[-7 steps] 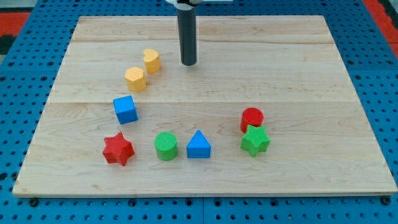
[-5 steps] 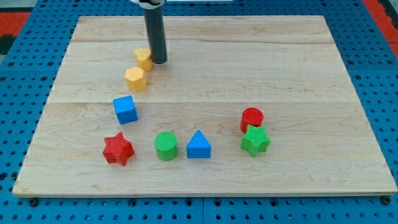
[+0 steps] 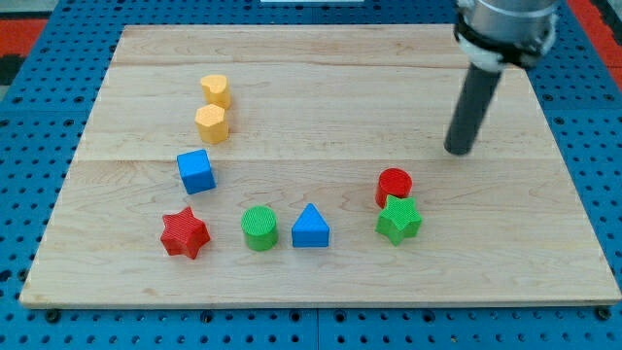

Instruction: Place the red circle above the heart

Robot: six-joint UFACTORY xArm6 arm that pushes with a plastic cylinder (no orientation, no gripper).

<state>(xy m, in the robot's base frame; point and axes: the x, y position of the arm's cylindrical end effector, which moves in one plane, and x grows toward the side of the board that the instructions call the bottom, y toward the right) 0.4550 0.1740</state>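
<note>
Camera view: seven blocks, one heart [image 3: 216,89]

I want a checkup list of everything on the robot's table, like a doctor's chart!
Surface: wooden board, lying on a blue pegboard.
Job's things: red circle at the view's right, touching the green star below it; yellow heart at the view's upper left, just above the yellow hexagon.
Clutter: blue cube, red star, green circle, blue triangle.
End effector: my tip is up and to the right of the red circle, touching no block.
Cables: nothing seen.
Surroundings: red patches at the top corners.
</note>
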